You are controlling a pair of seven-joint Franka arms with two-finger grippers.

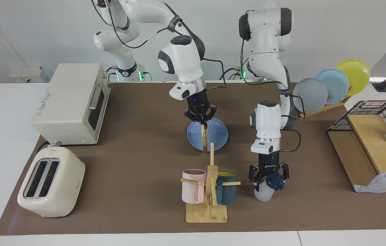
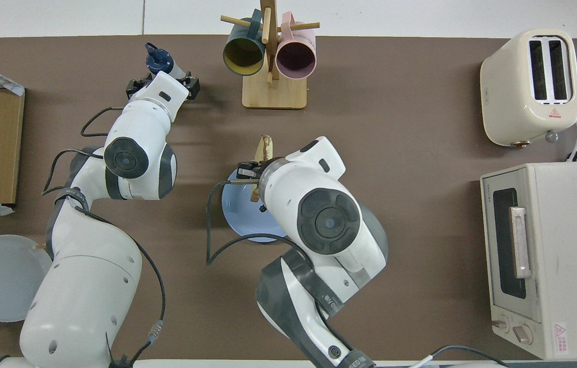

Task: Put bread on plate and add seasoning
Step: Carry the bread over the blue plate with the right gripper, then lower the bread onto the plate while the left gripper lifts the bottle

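My right gripper (image 1: 201, 120) is shut on the bread (image 1: 205, 136), a tan slice held on edge and hanging down over the periwinkle plate (image 1: 218, 135) in the middle of the table. In the overhead view the bread (image 2: 264, 148) sticks out past the right gripper (image 2: 253, 173) above the plate (image 2: 239, 217). My left gripper (image 1: 270, 178) is open around the seasoning bottle (image 1: 263, 194), which is tilted, its navy cap toward the camera, beside the mug rack. The bottle's cap (image 2: 158, 59) shows past the left gripper (image 2: 163, 88).
A wooden mug rack (image 1: 210, 201) with a pink and a teal mug stands beside the bottle. A toaster (image 1: 51, 186) and a toaster oven (image 1: 73, 102) are at the right arm's end. A plate rack (image 1: 329, 85) and a wire shelf (image 1: 370, 143) are at the left arm's end.
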